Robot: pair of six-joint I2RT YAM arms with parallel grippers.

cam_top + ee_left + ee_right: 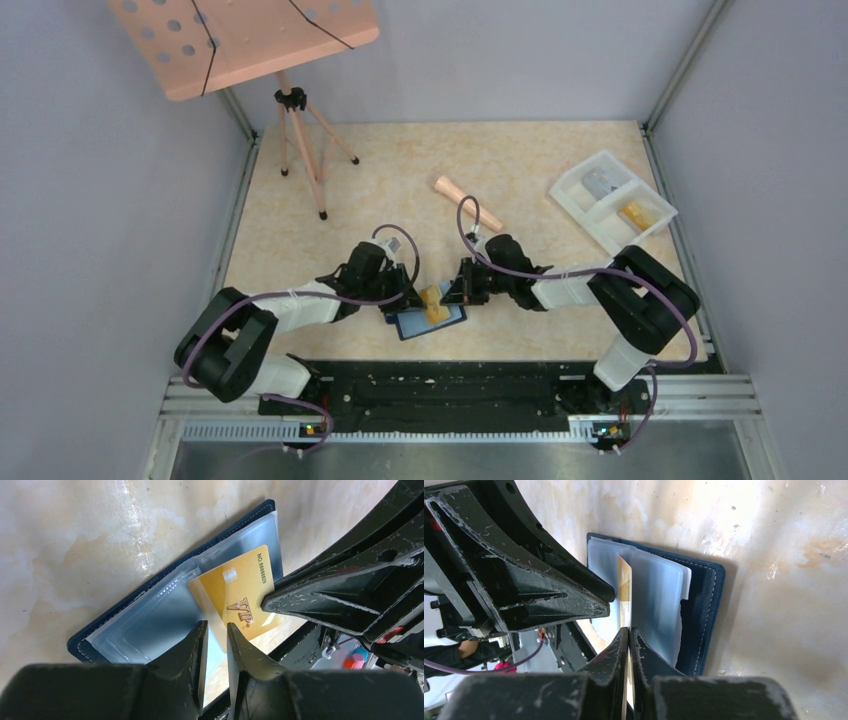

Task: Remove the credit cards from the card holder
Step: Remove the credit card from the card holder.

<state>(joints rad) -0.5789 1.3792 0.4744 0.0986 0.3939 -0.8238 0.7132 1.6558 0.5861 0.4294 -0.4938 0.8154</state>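
One tan-gold rectangular plastic card (235, 597) sticks half out of the open dark navy folding card holder (420, 325), at 6 o'clock on the beige marbled table (520, 170). The right gripper (629, 632) is clamped on the card's edge. The left gripper (216, 627), at the holder's 9 o'clock, has its jaws narrowly apart over the clear plastic sleeves (150, 625); I cannot tell whether it pinches one.

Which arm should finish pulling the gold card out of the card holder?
Right. The right gripper is shut on the edge of the gold card, so it can likely just draw it away. The left gripper is slightly open over the card holder, nothing visibly gripped; it suits steadying.
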